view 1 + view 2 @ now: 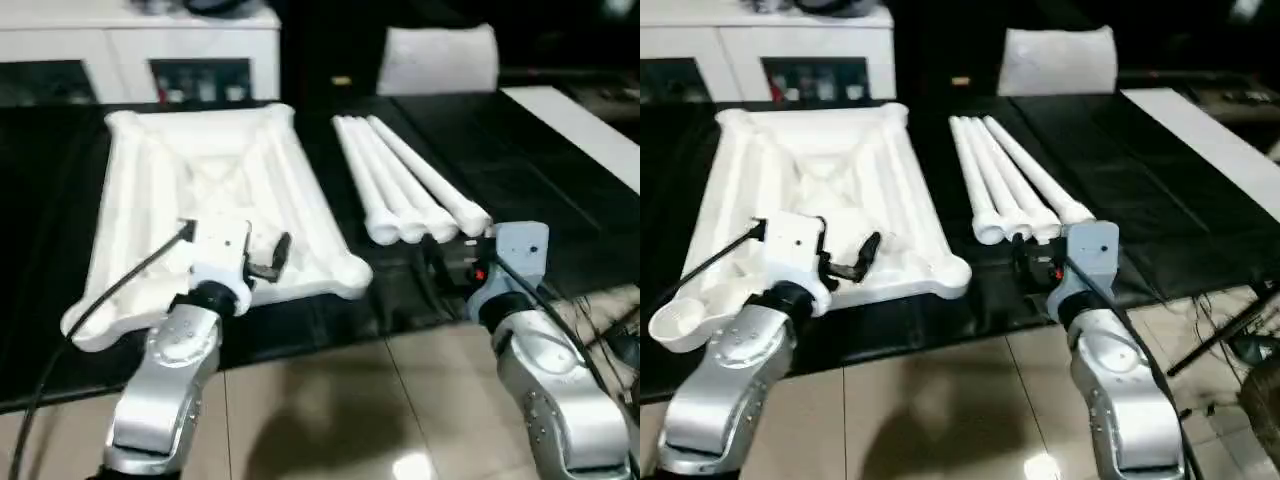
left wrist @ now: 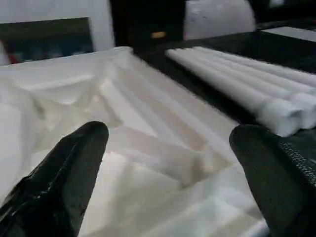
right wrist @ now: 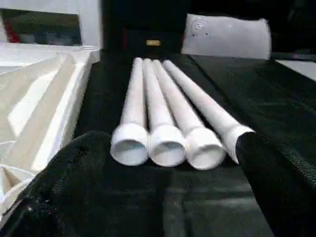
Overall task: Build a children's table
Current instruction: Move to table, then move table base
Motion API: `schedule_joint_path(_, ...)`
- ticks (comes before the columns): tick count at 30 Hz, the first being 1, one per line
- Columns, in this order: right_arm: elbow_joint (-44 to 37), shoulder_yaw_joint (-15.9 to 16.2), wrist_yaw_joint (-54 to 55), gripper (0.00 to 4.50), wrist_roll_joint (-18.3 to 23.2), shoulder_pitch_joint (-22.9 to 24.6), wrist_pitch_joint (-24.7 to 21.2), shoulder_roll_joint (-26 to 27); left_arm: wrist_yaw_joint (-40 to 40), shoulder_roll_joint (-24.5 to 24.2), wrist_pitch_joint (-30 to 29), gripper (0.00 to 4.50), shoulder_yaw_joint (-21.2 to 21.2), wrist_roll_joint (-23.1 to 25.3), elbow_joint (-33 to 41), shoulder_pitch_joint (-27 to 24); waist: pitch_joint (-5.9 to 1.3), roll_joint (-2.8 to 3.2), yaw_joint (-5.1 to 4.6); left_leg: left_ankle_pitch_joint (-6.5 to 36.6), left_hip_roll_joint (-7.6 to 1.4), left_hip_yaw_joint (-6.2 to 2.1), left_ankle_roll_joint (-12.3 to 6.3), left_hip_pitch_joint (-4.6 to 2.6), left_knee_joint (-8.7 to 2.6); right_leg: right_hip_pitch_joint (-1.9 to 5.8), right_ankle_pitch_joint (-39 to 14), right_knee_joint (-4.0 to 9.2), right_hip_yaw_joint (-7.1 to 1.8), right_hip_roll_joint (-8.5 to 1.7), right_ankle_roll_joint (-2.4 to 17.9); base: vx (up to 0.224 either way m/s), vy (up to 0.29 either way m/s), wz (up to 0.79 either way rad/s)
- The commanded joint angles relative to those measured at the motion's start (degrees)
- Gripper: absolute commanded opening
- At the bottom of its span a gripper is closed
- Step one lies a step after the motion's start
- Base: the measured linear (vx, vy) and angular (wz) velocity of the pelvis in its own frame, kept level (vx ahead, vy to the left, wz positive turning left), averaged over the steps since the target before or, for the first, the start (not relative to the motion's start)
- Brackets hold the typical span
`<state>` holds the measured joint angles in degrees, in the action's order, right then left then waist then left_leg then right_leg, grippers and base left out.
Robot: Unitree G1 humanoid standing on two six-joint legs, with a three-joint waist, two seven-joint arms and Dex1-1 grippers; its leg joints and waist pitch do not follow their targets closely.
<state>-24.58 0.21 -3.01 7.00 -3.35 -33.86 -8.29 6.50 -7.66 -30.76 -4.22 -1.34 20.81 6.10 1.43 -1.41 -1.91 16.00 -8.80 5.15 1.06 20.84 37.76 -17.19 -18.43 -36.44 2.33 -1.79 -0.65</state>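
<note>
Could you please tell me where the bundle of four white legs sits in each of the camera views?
Left eye view: legs, right of centre, beside the table top.
Right eye view: centre, right of the table top.
Left wrist view: upper right.
Right wrist view: centre, open ends facing the camera.
Shared landmark: the table top.

The white plastic table top [image 1: 815, 190] is lying upside down on the dark tabletop [image 1: 1120, 190], its ribbed, cross-braced underside facing up and a round socket showing at each corner. Both near corner sockets are lying short of the tabletop's front edge. Well apart from it, on the right, the four white legs [image 1: 1005, 185] are lying side by side, touching one another in a tight row. They are running away from the front edge, fanning slightly at the near end, with their wider, hollow open ends [image 3: 165, 145] facing the front.
</note>
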Motion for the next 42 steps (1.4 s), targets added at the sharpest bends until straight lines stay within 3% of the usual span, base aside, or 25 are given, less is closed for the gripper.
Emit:
schedule_joint_path(1, -0.63, -0.09, 0.13, 4.5, -0.26, -0.42, -0.01, -0.28, -0.61, 0.17, 0.17, 4.47, 0.24, 0.53, -0.93, 0.38, -3.36, 2.44, -2.72, -20.53, -7.87, -7.05, -23.51, -9.79, -5.39, -5.84, 3.81, -2.39, 0.72, -2.12, 5.61, 0.081, -0.043, 0.03)
schedule_joint_path(3, -0.56, -0.23, 0.19, 4.5, -0.15, -0.45, -0.02, -0.2, -0.71, 0.18, 0.18, 4.47, 0.24, 0.66, -1.0, 0.49, -2.64, 0.91, -2.95, -18.2, -9.75, -7.07, -29.09, -8.78, -6.21, -7.22, -0.3, -3.61, -1.02, -4.83, 1.78, 0.041, -0.022, 0.02)
schedule_joint_path(4, -0.5, -0.12, 0.2, 4.5, -0.12, -0.31, 0.06, -0.34, -0.68, 0.37, 0.34, 4.47, 0.31, 0.67, -1.03, 0.42, -1.7, -2.06, -1.96, -3.72, -2.02, -0.3, -20.92, -2.98, -4.44, -2.24, 5.16, 3.78, -3.39, -6.12, 4.69, 0.027, -0.057, 0.08)
schedule_joint_path(5, -0.41, 0.18, 0.03, 4.5, -0.51, -0.32, 0.4, -0.66, -0.7, 0.42, 0.47, 4.47, 0.23, 0.7, -1.01, 0.31, -1.66, -2.65, -0.53, -1.62, 1.66, 1.86, -18.04, 0.27, -1.2, 1.93, 4.13, 5.7, -6.34, -7.51, 7.79, 0.027, -0.057, 0.08)
schedule_joint_path(6, -0.39, 0.2, 0.1, 4.5, -0.64, -0.33, 0.43, -0.67, -0.71, 0.42, 0.49, 4.47, 0.19, 0.71, -0.99, 0.28, -1.9, -2.6, 1.21, -0.54, 0.99, 0.89, -11.84, 3.43, 2.44, 5.9, -3.69, 7.93, -9.79, -11.65, 11.73, 0.038, -0.074, -0.02)
schedule_joint_path(7, -0.23, 0.72, 0.34, 4.5, -1.96, -0.52, 0.99, -1.24, -0.63, 0.32, 0.68, 4.47, -0.09, 0.78, -0.83, 0.05, -1.8, -3.02, 1.96, -2.72, 0.75, 0.4, -11.62, 5.79, 3.05, 6.79, -3.35, 7.57, -6.39, -12.94, 9.95, 0.0, 0.0, 0.0)
schedule_joint_path(9, -0.11, 1.09, 0.2, 4.5, -2.86, -0.62, 1.51, -1.54, -0.42, 0.22, 0.89, 4.47, -0.4, 0.69, -0.66, -0.23, -1.08, -1.12, 1.7, -3.81, -0.33, -0.14, -9.48, 4.24, 0.22, 4.6, -12.51, 9.96, -0.42, -12.54, 6.95, 0.024, 0.004, 0.26)
schedule_joint_path(11, 0.14, 0.42, 0.31, 4.5, -2.06, -0.56, 1.43, -0.69, -0.09, 0.09, 1.1, 4.47, -0.82, 0.7, -0.59, -0.41, -0.16, 1.47, 0.63, 5.3, -1.48, -1.23, -8.98, 2.78, -4.64, 5.88, -23.09, 9.82, 3.8, -7.67, 8.85, 0.074, 0.041, 0.67)
schedule_joint_path(12, 0.29, -0.05, 0.55, 4.5, -1.51, -0.57, 1.25, -0.13, 0.09, -0.03, 1.18, 4.47, -1.02, 0.75, -0.58, -0.42, -1.18, 2.93, -1.31, 9.2, -3.43, -4.08, -10.38, -3.17, -6.69, 2.86, -15.76, 5.68, 4.53, -3.06, 9.7, 0.145, 0.017, 0.58)
schedule_joint_path(14, 0.89, -0.21, 0.61, 4.5, -0.78, -1.48, 0.07, 0.31, 0.52, -0.07, 1.17, 4.47, -0.67, 0.5, -1.07, 0.11, -2.14, 3.42, -2.95, 8.51, -8.38, -8.3, -15.12, -8.7, -7.71, -3.12, -4.96, -2.34, 2.26, -1.83, 4.8, 0.157, 0.016, 0.32)
schedule_joint_path(16, 0.78, -0.19, 0.52, 4.5, -0.69, -2.01, -0.19, 0.12, 0.64, 0.0, 1.27, 4.47, -0.34, 0.42, -1.63, 0.57, -1.76, 1.98, -2.55, -9.15, -7.94, -6.96, -24.11, -7.07, -7.03, -6.73, 0.74, -5.25, 0.52, -3.13, -2.7, 0.088, 0.03, 0.11)
schedule_joint_path(18, 0.28, -0.56, 0.31, 4.5, -0.83, -1.59, -0.1, -0.16, 0.11, 0.2, 1.7, 4.47, -0.05, 0.37, -2.48, 0.99, -1.61, 0.3, -2.53, -6.55, -4.68, -3.59, -22.85, -4.6, -7.63, -5.82, 6.87, -1.47, -0.82, -3.92, -1.81, 0.037, 0.01, 0.04)
schedule_joint_path(19, 0.29, -0.58, 0.25, 4.5, -1.0, -1.3, 0.04, -0.29, -0.18, 0.38, 1.78, 4.47, 0.07, 0.39, -2.6, 1.01, -1.36, -0.74, -2.25, -0.77, -2.69, -1.74, -19.9, -2.91, -7.47, -4.17, 7.76, 1.76, -1.73, -4.72, -0.66, 0.034, -0.063, 0.06)
schedule_joint_path(20, 0.52, -0.85, 0.17, 4.5, -1.43, -0.77, -0.27, -0.19, -0.67, 0.69, 1.68, 4.47, 0.19, 0.21, -2.65, 0.94, -1.8, -3.59, -0.23, 7.67, 2.2, 0.97, -13.81, 0.41, -1.9, -0.09, -6.87, 7.61, -6.89, -8.85, -1.34, 0.034, -0.063, 0.06)
schedule_joint_path(22, 0.58, -1.06, 0.18, 4.5, -1.46, -0.6, -0.66, 0.01, -0.75, 0.76, 1.58, 4.47, 0.17, 0.13, -2.58, 0.85, -1.78, -2.58, 0.8, 0.66, 1.04, -0.85, -4.75, 3.06, 2.28, 2.66, -23.29, 8.42, -8.53, -12.07, 7.34, 0.063, -0.059, -0.12)
schedule_joint_path(25, 0.39, -1.05, 0.51, 4.5, -0.71, -0.1, -2.42, 0.58, -0.46, 0.71, 1.43, 4.47, -0.31, 0.23, -1.9, -0.6, -0.61, -0.44, -0.36, 1.57, -0.99, -0.16, -2.25, 1.62, -3.37, 0.72, -25.22, 8.32, -3.83, -7.08, 12.27, 0.065, 0.008, -0.08)
schedule_joint_path(26, 0.38, -0.85, 0.54, 4.5, -0.61, -0.03, -2.35, 0.46, -0.38, 0.76, 1.32, 4.47, -0.3, 0.24, -1.81, -0.77, -0.68, 0.71, -1.68, 10.08, -3.04, -0.66, -1.33, -0.51, -5.89, -0.98, -20.03, 5.94, -1.79, -3.8, 12.3, 0.068, 0.056, 0.0)
schedule_joint_path(28, 0.4, -0.31, 0.87, 4.5, -0.96, -0.03, -2.23, 0.44, -0.09, 0.67, 1.16, 4.47, -0.12, 0.18, -2.03, -0.86, -1.8, 2.31, -4.35, 10.0, -4.83, -4.37, -6.17, -5.36, -7.89, -2.65, -1.61, 2.21, 0.84, -2.27, 12.51, 0.093, 0.081, 0.02)
schedule_joint_path(29, 0.59, 0.08, 0.99, 4.5, -1.54, -0.07, -1.84, 0.26, 0.03, 0.61, 0.99, 4.47, 0.0, 0.13, -2.38, -0.72, -1.57, 2.12, -4.61, 9.7, -5.02, -4.46, -8.48, -5.83, -7.91, -3.25, 0.13, 2.03, 1.04, -2.52, 12.13, 0.093, 0.08, 0.03)
schedule_joint_path(31, 0.91, 0.25, 1.17, 4.5, -2.21, -0.11, -1.33, 0.22, 0.11, 0.55, 0.85, 4.47, 0.17, 0.11, -2.99, -0.34, -1.22, 0.87, -4.69, 8.63, -3.88, -2.99, -13.03, -4.79, -7.41, -2.06, 2.29, 3.72, 0.49, -4.3, 12.9, 0.038, 0.03, 0.03)
schedule_joint_path(32, 0.95, -0.14, 1.25, 4.5, -2.02, -0.1, -1.42, 0.5, 0.01, 0.49, 0.86, 4.47, 0.19, 0.2, -3.16, -0.13, -1.79, -0.17, -3.84, 4.16, -1.33, -0.39, -13.55, -0.95, -5.61, 1.81, 3.51, 5.65, -1.67, -6.46, 14.91, 0.0, 0.0, 0.0)
schedule_joint_path(34, 0.99, -0.61, 1.2, 4.5, -1.91, -0.11, -1.62, 0.77, -0.31, 0.46, 0.82, 4.47, 0.31, 0.16, -3.34, 0.13, -2.32, -0.53, -1.91, -3.35, -0.74, 0.72, -10.26, 1.85, -4.31, 4.73, -5.41, 7.08, -3.43, -7.02, 15.14, 0.029, 0.004, -0.02)
schedule_joint_path(38, 0.91, -0.59, 0.89, 4.5, -1.97, -0.28, -2.0, 0.23, -0.71, 0.56, 0.69, 4.47, 0.33, 0.19, -2.91, -0.16, -3.51, 0.02, -2.23, -31.32, -2.48, -1.67, -13.56, -2.72, -3.95, -0.24, 22.9, 2.07, -1.53, -4.52, 13.59, 0.078, 0.003, -0.01)
schedule_joint_path(40, 1.03, -0.5, 0.86, 4.5, -1.99, -0.43, -1.93, 0.02, -0.7, 0.57, 0.66, 4.47, 0.31, 0.28, -2.79, -0.31, -3.48, -0.66, -1.93, -44.88, -1.77, -1.6, -11.4, -2.62, -2.94, -1.08, 32.66, 1.92, -2.84, -5.04, 10.72, 0.033, -0.001, 0.02)
schedule_joint_path(42, 1.3, -0.52, 0.79, 4.5, -2.07, -0.82, -1.83, -0.14, -0.7, 0.64, 0.6, 4.47, 0.31, 0.38, -2.68, -0.54, -3.02, -1.01, -1.44, -34.53, -1.97, -0.84, -8.99, -1.5, -3.92, -0.18, 27.69, 2.71, -2.96, -5.79, 10.5, 0.0, 0.0, 0.0)
